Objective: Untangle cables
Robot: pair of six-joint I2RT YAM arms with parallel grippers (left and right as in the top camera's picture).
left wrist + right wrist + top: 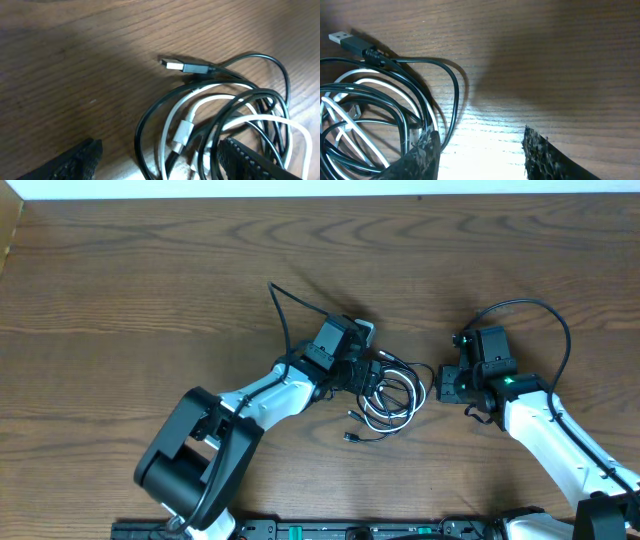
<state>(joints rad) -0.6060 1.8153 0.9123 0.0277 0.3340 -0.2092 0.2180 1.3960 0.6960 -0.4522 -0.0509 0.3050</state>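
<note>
Cables point(392, 398) (tangled) between left hand point(371, 379) — right hand point(440, 385).

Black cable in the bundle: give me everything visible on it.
Thin black cable, rubbery-looking sheath, ending in a USB-A plug with black body and bare metal tip, lying flat on the brown wooden table. The cord is coiled in several loose loops, interlaced with the thin white cable, crossing over and under it. The bundle sits between the open left gripper and the open right gripper; one finger of each overlaps the loops, contact unclear. Its other end I cannot pick out.
</note>
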